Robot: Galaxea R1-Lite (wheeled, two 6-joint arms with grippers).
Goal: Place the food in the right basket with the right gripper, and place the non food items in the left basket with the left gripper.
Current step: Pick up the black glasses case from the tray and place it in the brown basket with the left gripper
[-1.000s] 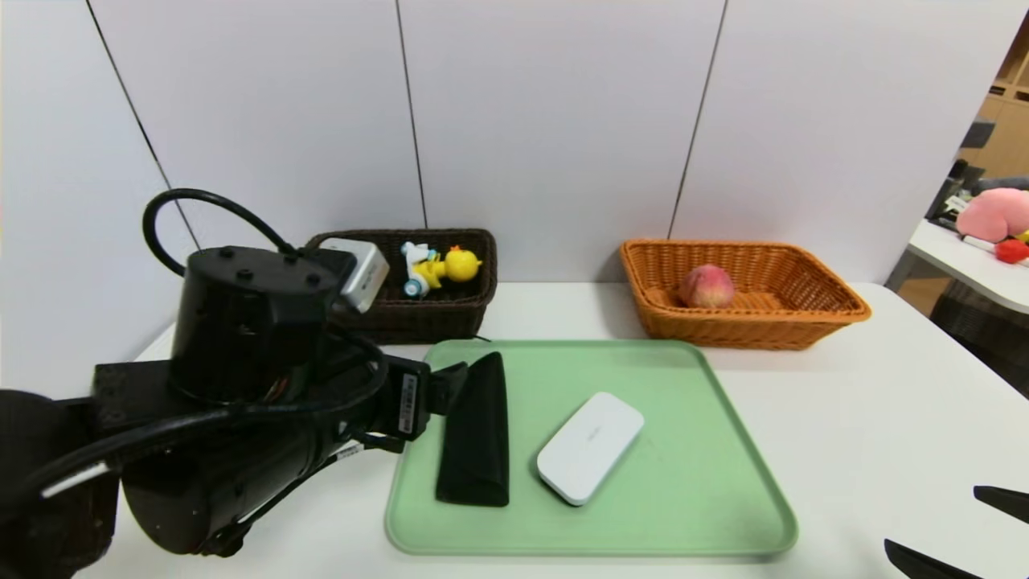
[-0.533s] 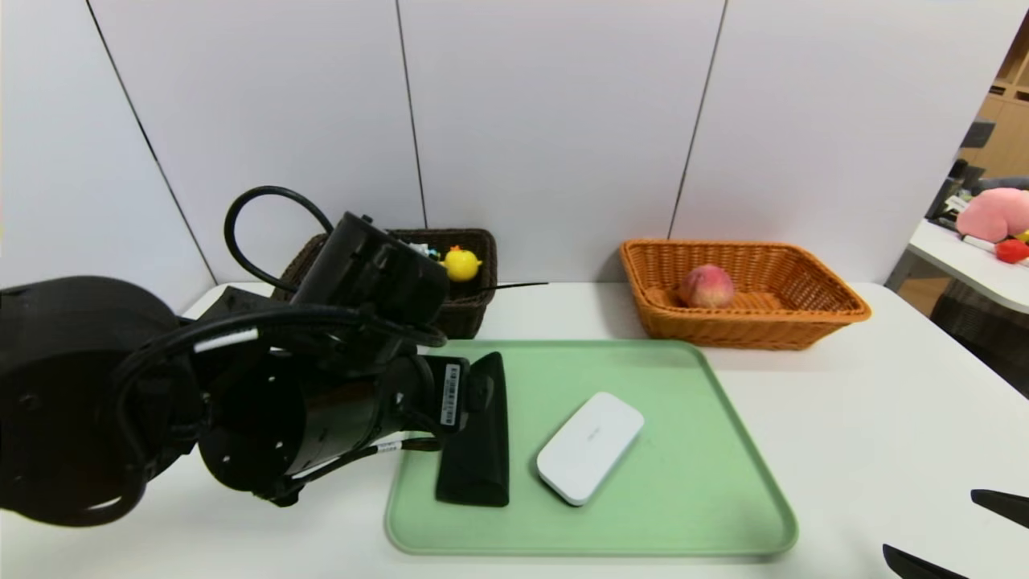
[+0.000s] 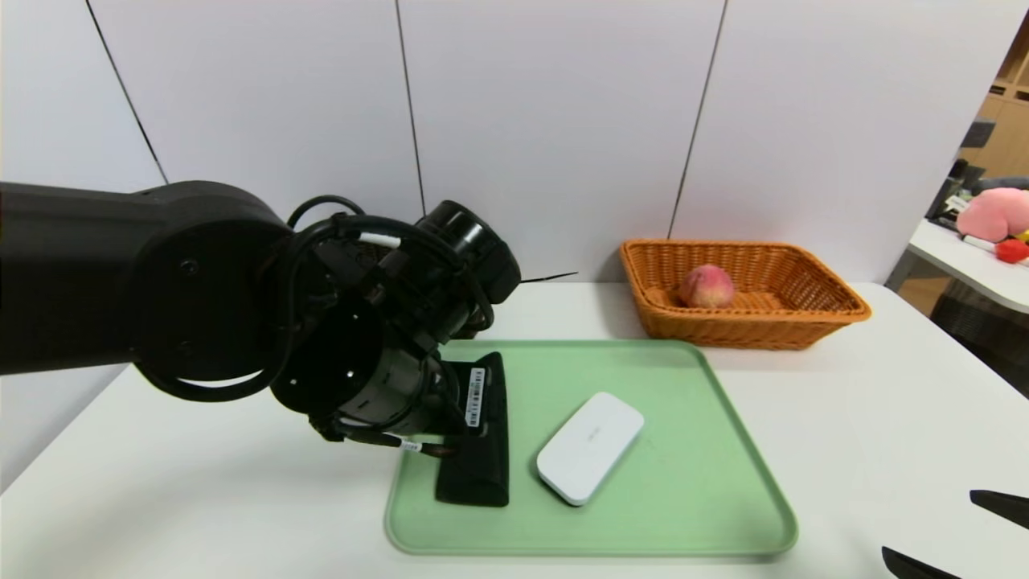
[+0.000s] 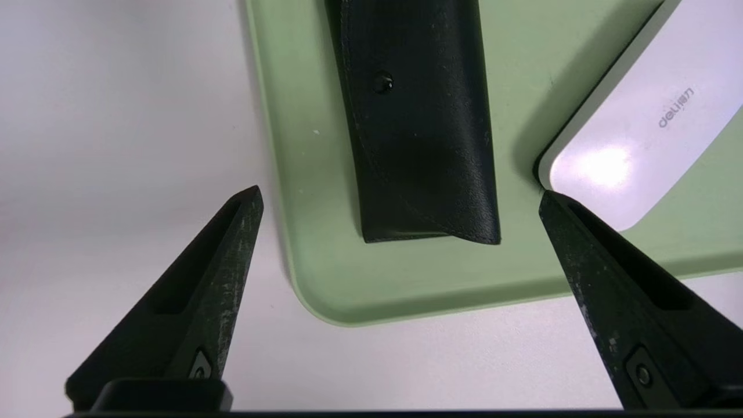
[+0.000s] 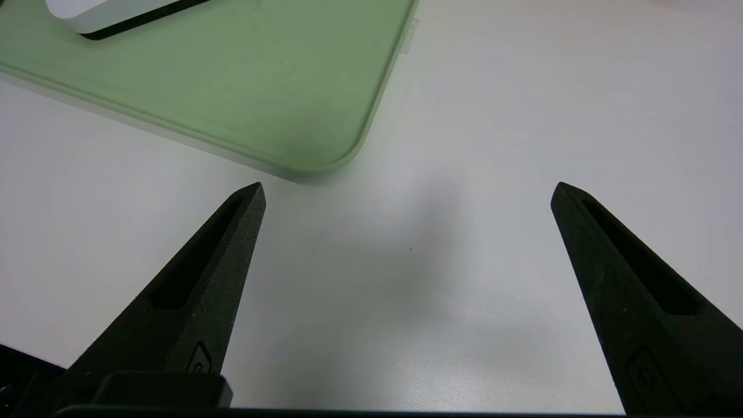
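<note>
Two non-food items left on tray (image 3: 723, 482): case (image 4: 424, 116), box (image 3: 591, 446). Our left gripper (image 4: 400, 197) hovers wide open, empty, above case end; we risk pinching tray rim. Right gripper (image 5: 406, 191) open, parked.

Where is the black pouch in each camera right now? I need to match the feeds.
Head view: black pouch at the green tray's left side, partly behind the left arm.
Left wrist view: black pouch, centre top, ahead of the open left pincer.
Right wrist view: not in it.
Shared landmark: the green tray.
</note>
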